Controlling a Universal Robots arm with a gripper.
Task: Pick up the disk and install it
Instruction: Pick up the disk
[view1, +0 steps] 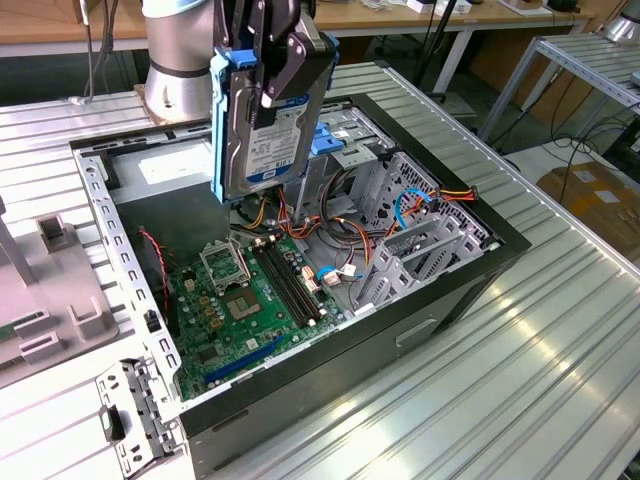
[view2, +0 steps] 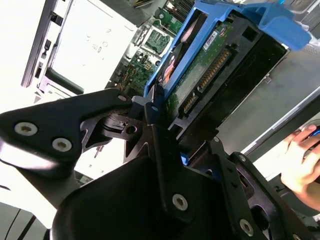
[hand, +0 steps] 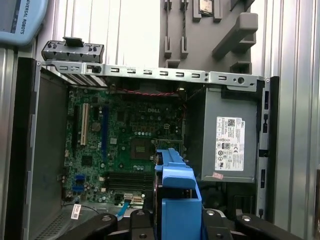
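exterior view shows the gripper (view1: 278, 72) clamped on the disk (view1: 262, 135), which hangs on edge above the open computer case (view1: 350, 362), clear of the motherboard (view1: 235, 300). pickup looks done; seating it in a bay is not yet done.

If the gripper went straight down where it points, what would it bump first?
Probably the motherboard, and the disk it holds would touch before the gripper; depth is unclear, so cables might come first.
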